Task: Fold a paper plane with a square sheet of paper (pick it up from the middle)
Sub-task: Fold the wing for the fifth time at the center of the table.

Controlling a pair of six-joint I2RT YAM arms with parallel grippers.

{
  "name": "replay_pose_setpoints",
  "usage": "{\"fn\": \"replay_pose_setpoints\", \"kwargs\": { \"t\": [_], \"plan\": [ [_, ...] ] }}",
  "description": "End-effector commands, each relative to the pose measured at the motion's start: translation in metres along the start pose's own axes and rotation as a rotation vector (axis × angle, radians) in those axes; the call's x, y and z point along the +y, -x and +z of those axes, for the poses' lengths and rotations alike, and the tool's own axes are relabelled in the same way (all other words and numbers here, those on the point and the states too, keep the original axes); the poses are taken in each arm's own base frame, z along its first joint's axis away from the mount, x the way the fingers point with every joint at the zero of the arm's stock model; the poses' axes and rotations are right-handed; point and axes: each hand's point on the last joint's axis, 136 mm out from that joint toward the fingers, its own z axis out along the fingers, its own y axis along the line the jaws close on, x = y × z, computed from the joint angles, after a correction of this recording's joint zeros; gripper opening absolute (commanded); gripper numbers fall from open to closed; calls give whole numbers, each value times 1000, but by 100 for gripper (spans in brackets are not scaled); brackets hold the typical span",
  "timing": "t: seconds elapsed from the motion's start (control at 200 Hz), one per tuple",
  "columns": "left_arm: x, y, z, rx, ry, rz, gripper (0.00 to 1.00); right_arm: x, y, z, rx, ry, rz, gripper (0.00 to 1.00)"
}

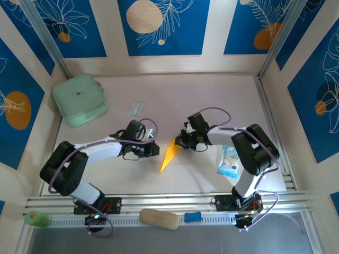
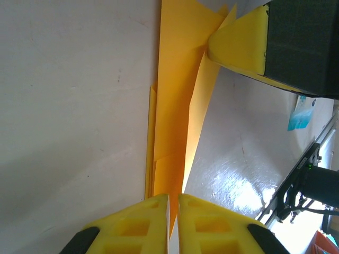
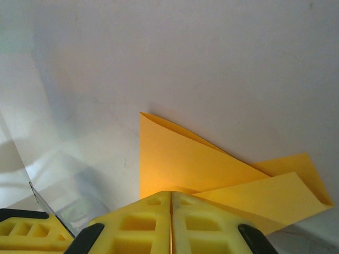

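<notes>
In the top view the right gripper [image 1: 181, 143] covers the wide end of the paper [image 1: 168, 158], and the print on the packet [image 1: 229, 160] is too small to read. In the left wrist view the paper runs off the top edge, and its near end disappears behind the slightly open left gripper [image 2: 173, 205]. Whether that gripper pinches it cannot be told. In the right wrist view the right gripper hides the paper's near edge.

the pale table [image 1: 212, 95] bears a mint-green pouch [image 1: 79, 99] far left, a clear wrapper [image 1: 136, 109] near it, the folded orange-yellow paper [image 1: 169, 156] mid-table, and a blue-and-white packet [image 1: 229, 160] at right.
</notes>
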Motion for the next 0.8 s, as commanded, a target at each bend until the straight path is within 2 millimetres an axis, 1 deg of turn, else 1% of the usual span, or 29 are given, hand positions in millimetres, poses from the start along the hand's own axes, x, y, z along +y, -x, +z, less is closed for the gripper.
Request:
{"fn": "replay_pose_setpoints", "kwargs": {
  "t": [0.0,0.225,0.575,0.795],
  "plan": [
    [8,-3,-5,0,24,-25,11,1,-2,-8,-5,-4,10,8],
    [8,-3,-6,-7,24,-23,11,1,-2,-12,-19,-4,9,8],
    [11,-6,-6,-5,33,-31,13,2,-3,-12,-19,2,9,10],
    [8,-4,-7,-7,28,-26,13,3,-1,-15,-30,2,6,10]
  ]
}}
